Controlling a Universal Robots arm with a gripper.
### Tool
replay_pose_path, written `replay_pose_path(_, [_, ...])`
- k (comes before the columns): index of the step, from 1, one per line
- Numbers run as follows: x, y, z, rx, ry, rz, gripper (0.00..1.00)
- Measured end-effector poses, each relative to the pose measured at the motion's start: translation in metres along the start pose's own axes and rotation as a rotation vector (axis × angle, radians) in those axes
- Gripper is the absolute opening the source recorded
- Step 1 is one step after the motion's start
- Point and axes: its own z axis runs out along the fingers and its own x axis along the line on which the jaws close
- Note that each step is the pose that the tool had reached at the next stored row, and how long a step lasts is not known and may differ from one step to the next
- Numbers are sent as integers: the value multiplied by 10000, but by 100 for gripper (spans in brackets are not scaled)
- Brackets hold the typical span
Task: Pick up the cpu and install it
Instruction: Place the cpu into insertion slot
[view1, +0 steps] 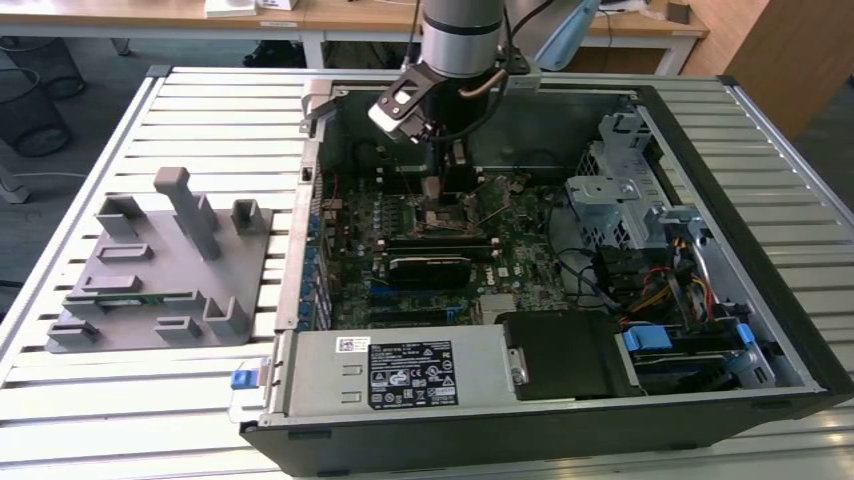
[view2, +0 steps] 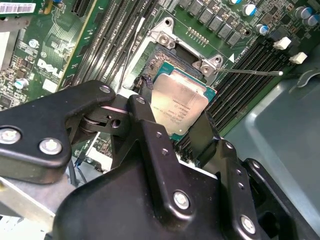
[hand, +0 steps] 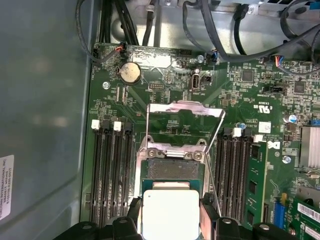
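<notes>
Clamping cpu (view2: 183, 106) in tool (view2: 175, 111) | above open socket (hand: 172, 170) | top print illegible

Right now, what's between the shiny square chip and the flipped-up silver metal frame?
The open dark socket lies between the silvery-grey square cpu and the flipped-up silver metal frame, in the first wrist view.

The cpu (hand: 170, 212) sits between the black fingers (hand: 207, 221) of the gripper (hand: 170, 222), which clasp two opposite edges of it just over the open socket (hand: 172, 170) on the green motherboard (hand: 250, 100). The socket's metal load plate (hand: 185, 112) is hinged back. Memory slots (hand: 110, 170) flank the socket, and a coin battery (hand: 131, 73) lies beyond the plate.
</notes>
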Motion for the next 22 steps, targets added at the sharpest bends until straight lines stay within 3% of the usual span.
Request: replay_pose_path(22, [25,1,266,-45,-7,70,54])
